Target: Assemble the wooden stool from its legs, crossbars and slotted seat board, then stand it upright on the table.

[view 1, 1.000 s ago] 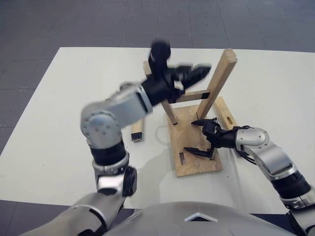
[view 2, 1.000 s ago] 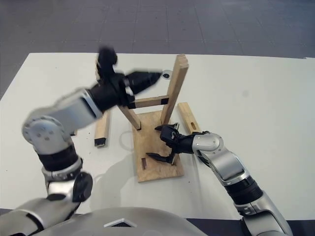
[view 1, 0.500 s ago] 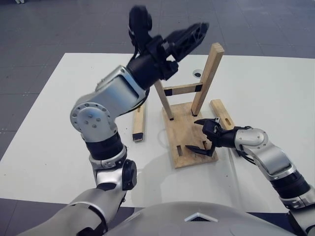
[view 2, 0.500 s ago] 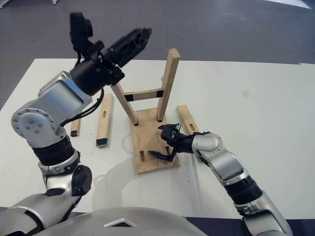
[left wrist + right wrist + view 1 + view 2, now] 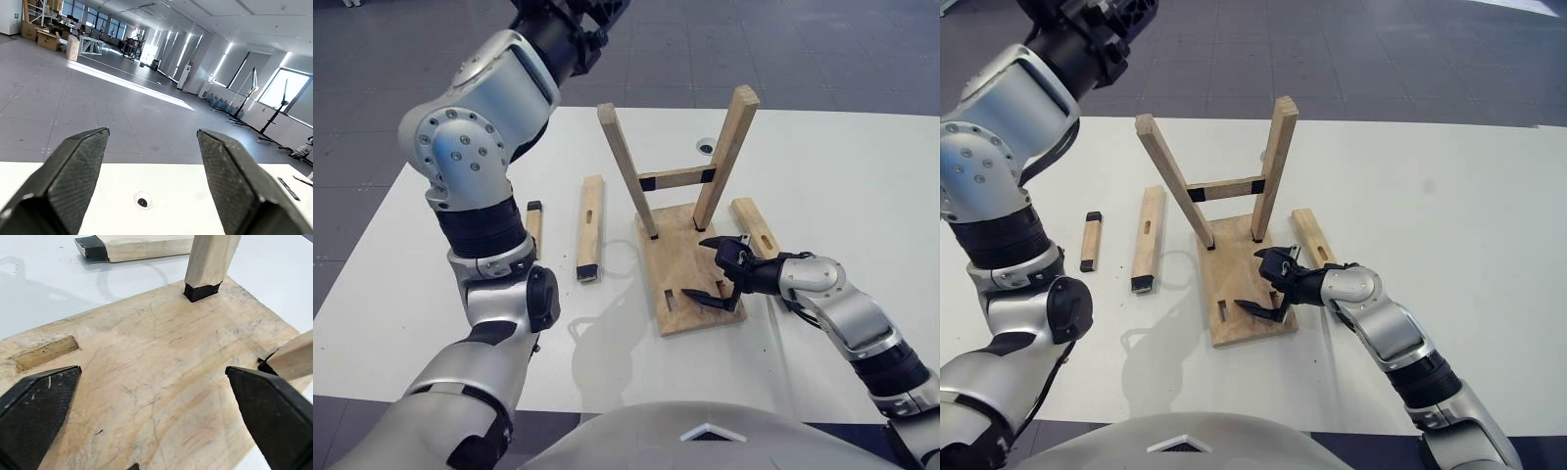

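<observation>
Left wrist view showed the left hand [image 5: 151,139] part open, holding nothing, high above the worktop [image 5: 421,264]. On it lay a short crossbar [image 5: 534,227], a loose leg [image 5: 589,227], then the seat board [image 5: 677,266] carrying two joined legs [image 5: 626,171]. The right hand [image 5: 696,270] was spread open over the board.

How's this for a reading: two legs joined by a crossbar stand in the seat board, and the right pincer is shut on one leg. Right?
Not quite. The right pincer is open and grips nothing; it hangs over the seat board, as the right wrist view shows. The two legs joined by a crossbar do stand in the board.
</observation>
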Controlling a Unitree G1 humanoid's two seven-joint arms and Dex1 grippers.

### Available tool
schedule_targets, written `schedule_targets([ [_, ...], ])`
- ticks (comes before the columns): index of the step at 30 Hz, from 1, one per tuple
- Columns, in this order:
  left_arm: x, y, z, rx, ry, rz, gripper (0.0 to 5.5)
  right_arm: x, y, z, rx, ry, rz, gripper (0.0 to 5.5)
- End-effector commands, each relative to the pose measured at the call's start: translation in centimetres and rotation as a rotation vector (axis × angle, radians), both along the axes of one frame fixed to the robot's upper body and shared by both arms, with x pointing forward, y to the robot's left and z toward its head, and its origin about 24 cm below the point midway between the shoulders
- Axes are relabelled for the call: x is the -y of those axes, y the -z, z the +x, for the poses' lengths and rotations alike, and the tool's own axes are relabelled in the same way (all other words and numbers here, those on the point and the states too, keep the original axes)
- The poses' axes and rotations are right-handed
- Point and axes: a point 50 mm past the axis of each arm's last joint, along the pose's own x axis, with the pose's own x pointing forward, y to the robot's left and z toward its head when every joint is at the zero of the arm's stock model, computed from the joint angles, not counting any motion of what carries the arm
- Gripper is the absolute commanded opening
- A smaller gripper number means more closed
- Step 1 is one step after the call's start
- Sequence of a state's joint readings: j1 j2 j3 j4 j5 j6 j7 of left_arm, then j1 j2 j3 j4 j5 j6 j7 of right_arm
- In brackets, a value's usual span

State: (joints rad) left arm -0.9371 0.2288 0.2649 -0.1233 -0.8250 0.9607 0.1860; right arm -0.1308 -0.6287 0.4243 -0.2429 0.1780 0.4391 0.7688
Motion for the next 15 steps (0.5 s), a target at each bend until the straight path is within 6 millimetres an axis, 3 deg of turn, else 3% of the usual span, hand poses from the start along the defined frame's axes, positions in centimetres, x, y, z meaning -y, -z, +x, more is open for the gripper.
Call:
schedule_targets([
  [1, -1.7, -10.6, -1.6, 0.431, -0.077, -0.005, 3.35, 1.3, 4.2, -2.1, -0.173, 0.055, -0.177, 5.50],
  [3, -1.2, -11.6, -1.7, 0.462, -0.071, 0.027, 3.35, 1.3, 4.2, -2.1, -0.171, 0.052, -0.178, 5.50],
  [5, 0.7, -7.0, -0.2, 0.266, 0.028, 0.066, 3.35, 1.3, 4.2, -2.1, -0.172, 0.052, -0.179, 5.50],
  [6, 1.4, -4.0, 0.4, 0.158, 0.066, 0.075, 3.35, 1.3, 4.2, -2.1, -0.173, 0.054, -0.179, 5.50],
  [8, 2.9, 5.7, 0.7, -0.168, 0.151, 0.129, 3.35, 1.3, 4.3, -2.2, -0.176, 0.060, -0.178, 5.50],
  [10, 4.4, 14.4, -2.1, -0.458, 0.234, 0.161, 3.35, 1.3, 4.3, -2.2, -0.176, 0.067, -0.179, 5.50],
  [11, 5.0, 16.6, -3.7, -0.538, 0.257, 0.148, 3.35, 1.4, 4.3, -2.1, -0.174, 0.069, -0.181, 5.50],
  [13, 6.0, 17.7, -5.7, -0.576, 0.281, 0.119, 3.35, 1.5, 4.2, -2.0, -0.171, 0.073, -0.184, 5.50],
  [15, 6.0, 16.5, -5.5, -0.519, 0.259, 0.080, 3.35, 1.6, 4.3, -2.0, -0.171, 0.077, -0.187, 5.50],
])
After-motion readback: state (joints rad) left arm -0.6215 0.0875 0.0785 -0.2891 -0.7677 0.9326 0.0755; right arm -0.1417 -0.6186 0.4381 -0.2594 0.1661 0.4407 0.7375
